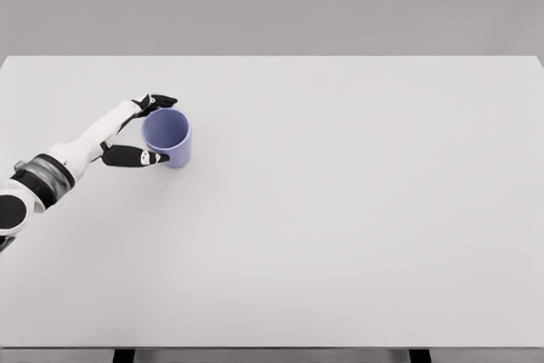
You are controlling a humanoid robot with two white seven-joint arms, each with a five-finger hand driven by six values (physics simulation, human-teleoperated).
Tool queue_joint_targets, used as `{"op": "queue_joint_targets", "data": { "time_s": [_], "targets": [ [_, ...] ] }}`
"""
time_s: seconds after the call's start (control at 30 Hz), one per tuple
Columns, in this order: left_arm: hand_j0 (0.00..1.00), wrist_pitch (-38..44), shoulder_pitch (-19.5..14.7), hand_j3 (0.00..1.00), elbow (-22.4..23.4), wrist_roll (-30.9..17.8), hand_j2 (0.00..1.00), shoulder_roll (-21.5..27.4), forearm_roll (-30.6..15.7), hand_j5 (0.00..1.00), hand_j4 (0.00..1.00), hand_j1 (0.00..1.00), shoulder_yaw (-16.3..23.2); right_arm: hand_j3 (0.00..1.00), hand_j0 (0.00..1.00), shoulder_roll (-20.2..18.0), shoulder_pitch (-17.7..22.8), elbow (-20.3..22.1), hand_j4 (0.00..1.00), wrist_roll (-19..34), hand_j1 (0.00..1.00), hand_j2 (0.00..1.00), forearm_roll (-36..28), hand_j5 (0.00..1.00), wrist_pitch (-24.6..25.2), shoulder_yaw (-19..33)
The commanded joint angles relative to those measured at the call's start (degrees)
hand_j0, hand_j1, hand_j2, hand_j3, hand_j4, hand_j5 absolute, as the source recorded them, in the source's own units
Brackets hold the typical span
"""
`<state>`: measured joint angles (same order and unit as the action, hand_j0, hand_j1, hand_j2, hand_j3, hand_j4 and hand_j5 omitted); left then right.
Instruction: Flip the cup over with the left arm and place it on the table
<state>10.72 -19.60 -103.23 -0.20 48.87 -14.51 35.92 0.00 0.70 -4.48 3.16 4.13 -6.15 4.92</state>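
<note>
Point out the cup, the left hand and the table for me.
cup [172, 144], head view, on its outer wall.
left hand [136, 129], head view, middle of the hand.
table [357, 210], head view, bare top.

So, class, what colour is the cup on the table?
The cup is a pale blue-purple, inside and out; the head view shows it.

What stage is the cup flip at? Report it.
Looks done: the blue cup shows its open mouth, apparently upright on the table. In hand: the left hand is at the cup, fingers behind the rim and thumb in front; contact is unclear. Left: let go and pull the arm back.
</note>
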Motion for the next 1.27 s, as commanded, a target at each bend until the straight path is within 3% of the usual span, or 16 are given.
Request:
{"op": "queue_joint_targets", "data": {
  "time_s": [0.0, 0.13, 0.7, 0.93, 1.23],
  "targets": [
    [0.87, -0.1, 0.0, 0.87, 0.0, -0.1, 0.87, 0.0, 0.0, 0.87, 0.87, 0.87, -0.1, 1.0, 1.0, 0.0, 0.0, 0.0, 1.0, 0.0, 1.0, 1.0, 0.0, 1.0, 0.0, 0.0],
    [0.99, -0.2, 0.0, 0.99, 0.0, -0.1, 0.99, 0.2, 0.0, 0.99, 0.99, 0.99, 0.0, 1.0, 1.0, 0.0, 0.0, 0.0, 1.0, 0.0, 1.0, 1.0, 0.0, 1.0, 0.0, 0.0],
    [1.0, -0.5, -0.2, 1.0, 0.0, -0.1, 1.0, 0.9, 0.1, 1.0, 1.0, 1.0, -0.4, 1.0, 1.0, 0.0, 0.0, 0.0, 1.0, 0.0, 1.0, 1.0, 0.0, 1.0, 0.0, 0.0],
    [1.0, -0.3, -0.3, 1.0, 0.0, -0.1, 1.0, 4.7, 0.1, 1.0, 1.0, 1.0, -0.9, 1.0, 1.0, 0.0, 0.0, 0.0, 1.0, 0.0, 1.0, 1.0, 0.0, 1.0, 0.0, 0.0],
    [1.0, -0.5, -0.2, 1.0, 0.0, 0.0, 1.0, 10.4, 0.1, 1.0, 1.0, 1.0, -4.5, 1.0, 1.0, 0.0, 0.0, 0.0, 1.0, 0.0, 1.0, 1.0, 0.0, 1.0, 0.0, 0.0]
  ]
}}
